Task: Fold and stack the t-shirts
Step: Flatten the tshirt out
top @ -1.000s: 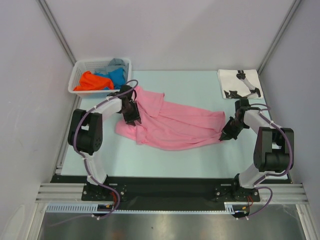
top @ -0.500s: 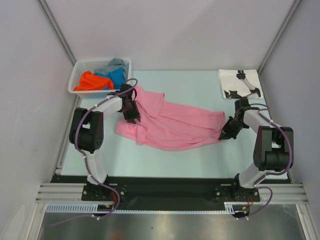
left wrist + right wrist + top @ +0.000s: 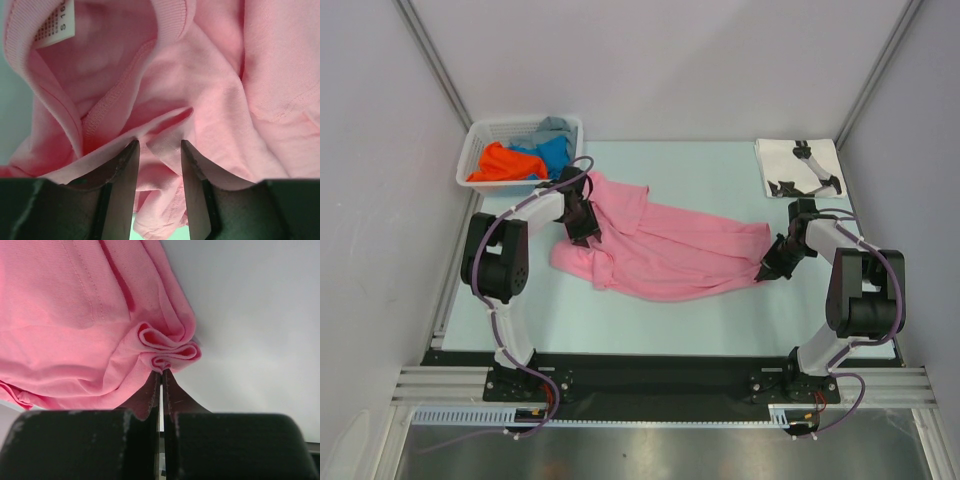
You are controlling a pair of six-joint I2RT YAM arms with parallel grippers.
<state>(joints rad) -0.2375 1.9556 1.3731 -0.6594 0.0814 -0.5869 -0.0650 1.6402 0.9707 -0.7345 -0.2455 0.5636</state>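
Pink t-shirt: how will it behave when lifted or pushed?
Likely floppy: the pink t-shirt lies rumpled, with soft folds bunched at the right gripper. Probably light, since the knit looks thin. Pushed, it would likely bunch up rather than slide flat.

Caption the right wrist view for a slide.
Right gripper, shut, pinches a bunched edge of the pink t-shirt over the pale table.

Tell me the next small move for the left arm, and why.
Probably close the left gripper: its jaws stand apart astride a ridge of the pink t-shirt beside the collar, while the right gripper is shut on the opposite edge. Then both could stretch it flat.
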